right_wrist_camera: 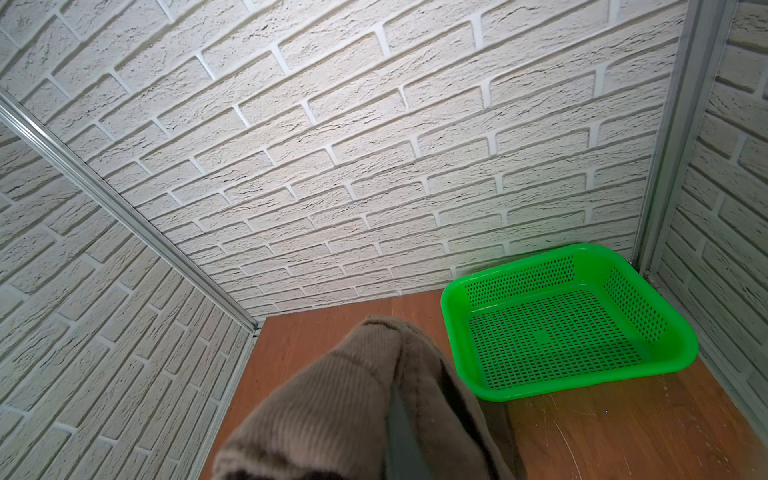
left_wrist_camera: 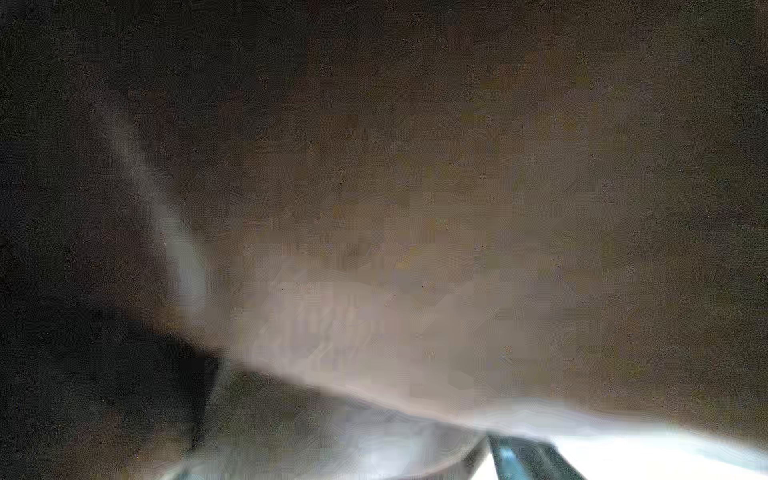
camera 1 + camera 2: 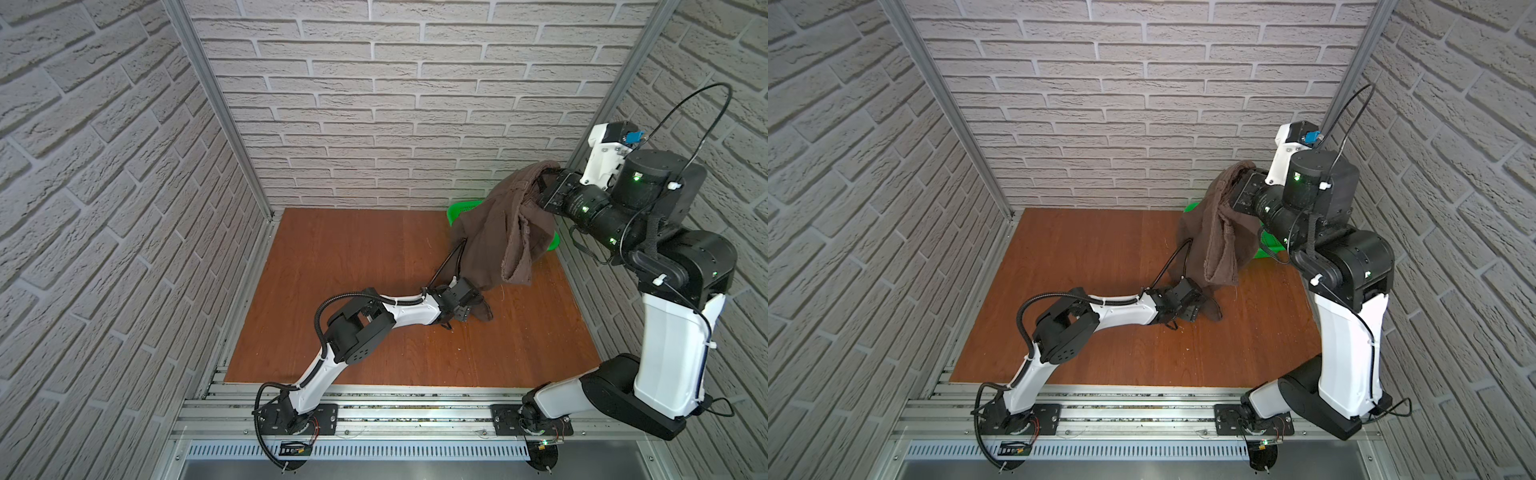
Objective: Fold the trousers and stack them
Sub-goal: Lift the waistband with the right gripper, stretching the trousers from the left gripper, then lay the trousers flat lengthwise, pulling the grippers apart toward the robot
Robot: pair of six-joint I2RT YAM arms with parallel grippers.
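Observation:
The dark brown trousers (image 3: 490, 232) hang in a bunched column at the back right, in both top views. My right gripper (image 3: 545, 179) is raised high and is shut on their top end. In the right wrist view ribbed brown fabric (image 1: 332, 399) wraps its jaws, and only a grey finger (image 1: 399, 436) shows. My left gripper (image 3: 468, 305) is low over the table, at the trousers' lower end, which touches the wood. Blurred brown cloth (image 2: 415, 208) fills the left wrist view and hides its jaws.
A green perforated basket (image 1: 457, 332) with nothing in it sits on the wooden table (image 3: 353, 291) in the back right corner, partly behind the hanging trousers (image 3: 1217, 237). Brick-pattern walls close in three sides. Metal rails run along the front edge.

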